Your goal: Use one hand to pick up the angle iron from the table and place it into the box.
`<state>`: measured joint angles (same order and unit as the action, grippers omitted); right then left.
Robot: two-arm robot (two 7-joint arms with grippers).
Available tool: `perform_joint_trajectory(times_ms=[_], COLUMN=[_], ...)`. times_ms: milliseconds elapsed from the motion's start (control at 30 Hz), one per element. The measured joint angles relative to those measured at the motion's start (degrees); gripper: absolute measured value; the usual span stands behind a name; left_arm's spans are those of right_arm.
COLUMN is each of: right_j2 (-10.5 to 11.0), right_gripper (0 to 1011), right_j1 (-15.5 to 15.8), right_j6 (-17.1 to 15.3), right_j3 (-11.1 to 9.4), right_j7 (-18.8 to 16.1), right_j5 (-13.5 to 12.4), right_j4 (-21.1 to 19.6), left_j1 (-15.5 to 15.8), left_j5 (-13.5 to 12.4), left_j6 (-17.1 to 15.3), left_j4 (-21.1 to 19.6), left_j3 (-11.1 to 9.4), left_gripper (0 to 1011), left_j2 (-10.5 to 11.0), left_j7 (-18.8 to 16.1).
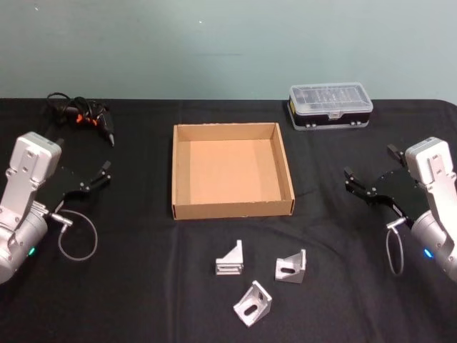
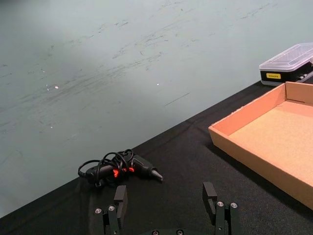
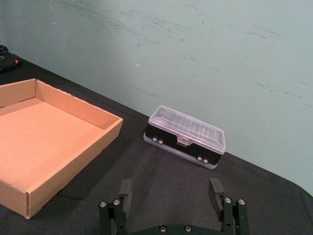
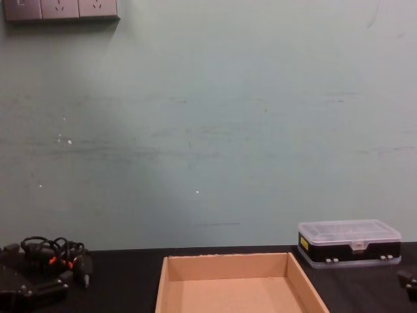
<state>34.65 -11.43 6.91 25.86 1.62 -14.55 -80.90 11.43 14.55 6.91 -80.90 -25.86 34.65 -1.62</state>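
Three slotted metal brackets lie on the black table [image 1: 143, 293] near its front edge: a left angle iron [image 1: 230, 260], a right angle iron [image 1: 291, 267] and a near angle iron [image 1: 253, 303]. They sit close together without touching, just in front of the box [image 1: 232, 207] and apart from its front wall. The box is a shallow, open-topped cardboard tray at the middle of the table.

We see the left claw [image 2: 165, 193] hovering over the table well to the left of the box, its fingers spread wide and holding nothing. The right claw [image 3: 170, 188] hangs well to the right of the box, its fingers just as wide and holding nothing. Both are well apart from the angle irons.

Behind the box's right corner stands a black plastic case with clear lid [image 1: 330, 106]. At the far left lies what looks to us like a small glue gun [image 1: 89, 118], black with orange parts, its cord bundled beside it.
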Motion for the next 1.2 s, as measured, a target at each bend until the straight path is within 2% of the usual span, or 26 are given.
perform_joint_trajectory(times_ms=[1200], right_j2=[0.0], right_gripper=[1003], right_j1=[0.0], right_j6=[0.0], right_j3=[0.0], right_j7=[0.0], right_j5=[0.0], right_j4=[0.0], left_j1=[0.0], left_j5=[0.0], left_j6=[0.0], left_j4=[0.0], left_j3=[0.0], left_gripper=[1011], left_j2=[0.0], left_j7=[0.0])
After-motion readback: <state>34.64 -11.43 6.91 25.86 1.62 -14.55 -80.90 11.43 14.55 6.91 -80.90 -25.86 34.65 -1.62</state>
